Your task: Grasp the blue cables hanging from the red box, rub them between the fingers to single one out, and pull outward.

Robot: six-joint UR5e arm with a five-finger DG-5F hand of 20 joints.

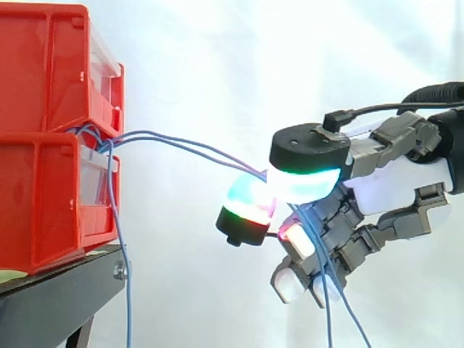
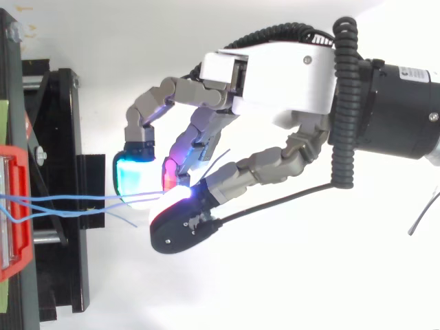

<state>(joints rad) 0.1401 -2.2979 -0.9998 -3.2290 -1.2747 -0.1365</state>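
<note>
Two stacked red boxes (image 1: 51, 138) stand at the left on a black stand (image 1: 51, 297). Thin blue cables (image 1: 188, 147) come out between them. Some run rightward, pulled taut, to my hand (image 2: 275, 82); another blue cable (image 1: 125, 275) hangs straight down beside the stand. My hand is shut on the taut cables: its thumb pad (image 1: 308, 181) presses them against a green-and-red glowing fingertip (image 1: 250, 206). Behind the pinch the cables drop past the curled lower fingers (image 1: 312, 261). In the top view the cables (image 2: 75, 203) cross from the red box (image 2: 14, 213) to the glowing pads (image 2: 137, 175).
A white curtain (image 1: 239, 58) fills the background. The black stand (image 2: 58, 206) reaches out under the cables, to the left of my hand. A loose grey wire end (image 2: 423, 216) lies at the right edge in the top view.
</note>
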